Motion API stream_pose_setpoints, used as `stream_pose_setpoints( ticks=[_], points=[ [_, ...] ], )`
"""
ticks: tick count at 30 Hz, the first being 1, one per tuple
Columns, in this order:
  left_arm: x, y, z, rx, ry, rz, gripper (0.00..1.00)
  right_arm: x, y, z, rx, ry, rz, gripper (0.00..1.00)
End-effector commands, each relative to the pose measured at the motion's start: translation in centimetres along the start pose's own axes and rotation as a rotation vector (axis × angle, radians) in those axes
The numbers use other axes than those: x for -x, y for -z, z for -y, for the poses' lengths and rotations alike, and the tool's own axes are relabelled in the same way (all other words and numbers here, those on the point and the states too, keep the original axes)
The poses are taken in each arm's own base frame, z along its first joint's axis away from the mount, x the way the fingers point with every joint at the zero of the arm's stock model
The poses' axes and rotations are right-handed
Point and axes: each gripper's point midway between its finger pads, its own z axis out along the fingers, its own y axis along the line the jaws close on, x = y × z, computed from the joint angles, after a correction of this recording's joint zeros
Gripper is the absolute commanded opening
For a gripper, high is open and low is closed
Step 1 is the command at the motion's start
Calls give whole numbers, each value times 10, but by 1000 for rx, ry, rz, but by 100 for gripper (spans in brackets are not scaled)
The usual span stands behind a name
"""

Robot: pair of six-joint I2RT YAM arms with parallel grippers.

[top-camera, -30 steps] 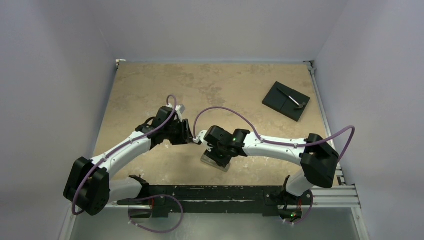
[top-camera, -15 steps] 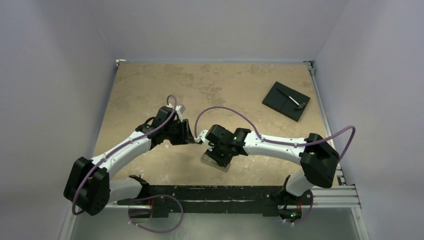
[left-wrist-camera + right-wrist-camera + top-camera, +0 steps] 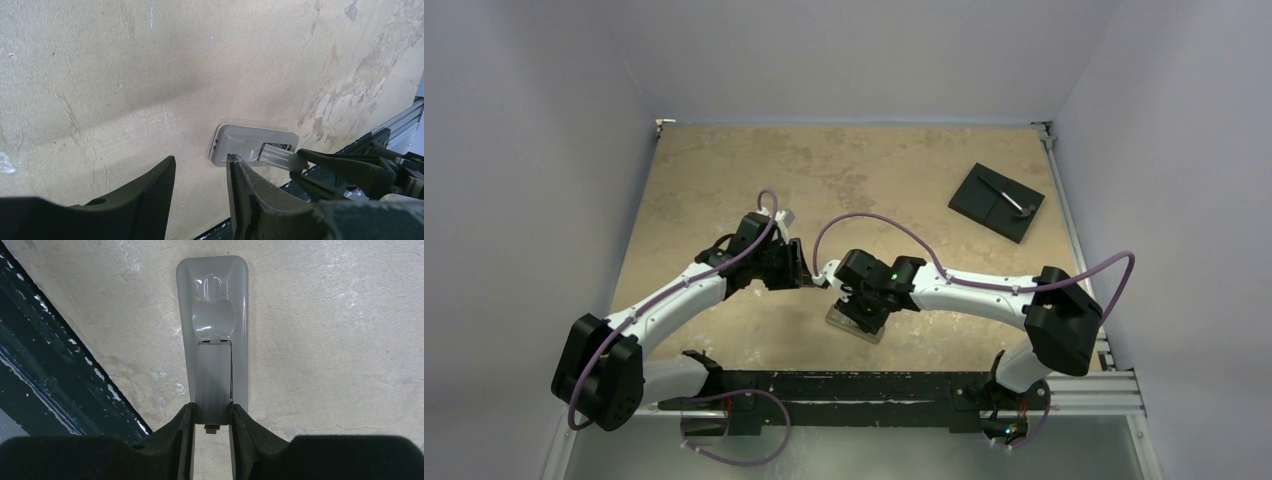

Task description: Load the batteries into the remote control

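left pincer (image 3: 200, 164): spread; only bare desk (image 3: 874, 170) shows between its dark fingers. It hangs low, just left of the remote and not touching it.
remote control (image 3: 214, 295): lies flat on the desk, grey back up, close to the near edge, under the two wrists. The dark rail (image 3: 45, 370) runs just beside it.
cover strip (image 3: 212, 382): narrow and grey. Its far end sits at the opening in the remote's back, and its near end reaches the remote's near end. From the left wrist it looks tilted up off the back.
compartment: a sliver shows beside the strip, with a green speck inside. The contents are too hidden to tell.
right pincer (image 3: 211, 412): pinching the cover strip, one finger on each long edge at its near end.
black plate (image 3: 984, 190): far right of the desk, well apart from both arms. A thin pale item lies on it, too small to tell.
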Motion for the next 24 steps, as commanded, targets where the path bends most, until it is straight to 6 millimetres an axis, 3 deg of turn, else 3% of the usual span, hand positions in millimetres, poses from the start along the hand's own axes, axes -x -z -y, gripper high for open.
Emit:
stream_pose_setpoints(
  ticks=[1, 24],
  points=[
    [20, 5, 13, -42, -23, 55, 42, 4, -1, 2, -5, -5, 7, 0],
    [20, 4, 11, -39, -25, 52, 42, 9, -12, -1, 23, 12, 6, 0]
  ],
)
